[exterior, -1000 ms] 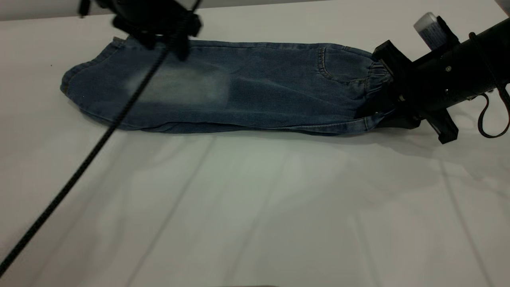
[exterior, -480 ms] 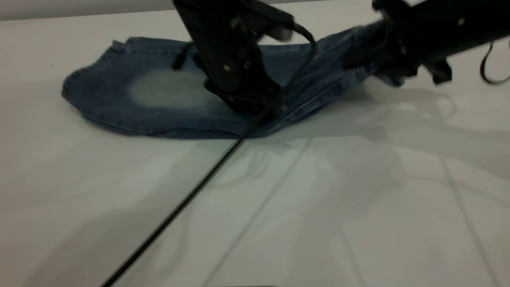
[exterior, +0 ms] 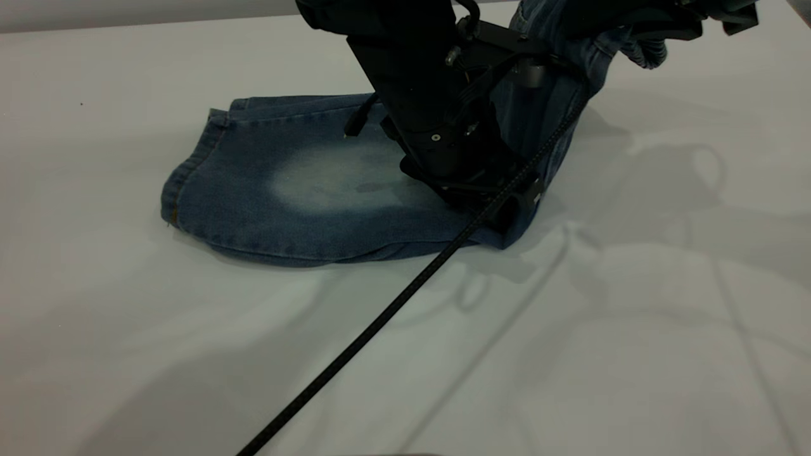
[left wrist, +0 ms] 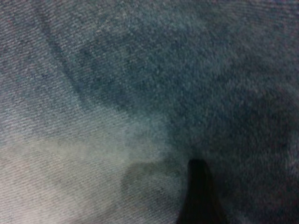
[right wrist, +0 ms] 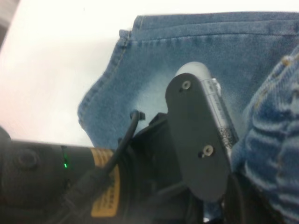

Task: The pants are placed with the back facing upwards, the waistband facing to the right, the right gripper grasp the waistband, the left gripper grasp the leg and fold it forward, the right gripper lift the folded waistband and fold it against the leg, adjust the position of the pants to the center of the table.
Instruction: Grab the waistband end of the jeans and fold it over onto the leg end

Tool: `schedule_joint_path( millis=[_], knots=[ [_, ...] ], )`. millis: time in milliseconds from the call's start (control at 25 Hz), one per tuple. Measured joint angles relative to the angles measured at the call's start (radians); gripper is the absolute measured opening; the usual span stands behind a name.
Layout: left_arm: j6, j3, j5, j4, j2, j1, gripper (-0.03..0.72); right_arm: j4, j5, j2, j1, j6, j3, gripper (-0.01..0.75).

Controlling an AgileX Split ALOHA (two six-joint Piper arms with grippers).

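The blue denim pants (exterior: 329,183) lie on the white table (exterior: 158,354), with the leg hem to the left and a faded patch in the middle. My left gripper (exterior: 472,187) presses down on the cloth just right of that patch. Its wrist view shows only denim (left wrist: 117,93) close up. My right gripper (exterior: 640,22) is high at the upper right, shut on the puckered waistband (exterior: 647,52). The waist end rises steeply from the table behind the left arm. In the right wrist view the ridged waistband (right wrist: 275,130) hangs beside the left arm (right wrist: 196,140).
A black cable (exterior: 380,316) runs from the left arm diagonally down across the table toward the near edge. The arms cast shadows on the table at the right. Open tabletop surrounds the pants in front and to the left.
The right gripper has raised the waistband off the table. The left gripper has moved from the leg end to the middle of the pants. The leg hem has slid right.
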Motion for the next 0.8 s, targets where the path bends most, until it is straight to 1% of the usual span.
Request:
schedule_joint_path(
  millis=[120, 240, 400, 480, 640, 800],
  knots=[
    [0.019, 0.0, 0.048, 0.003, -0.041, 0.006, 0.463, -0.03, 0.001, -0.007, 0.0, 0.0, 0.0, 0.05],
    [0.024, 0.0, 0.076, 0.016, -0.098, 0.029, 0.463, -0.042, 0.002, -0.015, 0.0, -0.01, 0.0, 0.05],
    [0.024, 0.009, 0.089, 0.069, -0.114, 0.069, 0.463, -0.05, 0.002, -0.058, 0.0, -0.039, 0.0, 0.05],
    [0.024, 0.024, 0.09, 0.081, -0.096, 0.078, 0.463, -0.051, 0.004, -0.092, 0.0, -0.044, 0.0, 0.05],
    [0.024, 0.034, 0.073, 0.076, -0.052, 0.067, 0.463, -0.061, 0.015, -0.141, 0.0, -0.045, 0.0, 0.05],
    [0.024, 0.034, 0.041, 0.072, -0.033, 0.022, 0.463, -0.069, 0.021, -0.151, 0.0, -0.041, 0.0, 0.05]
  ],
)
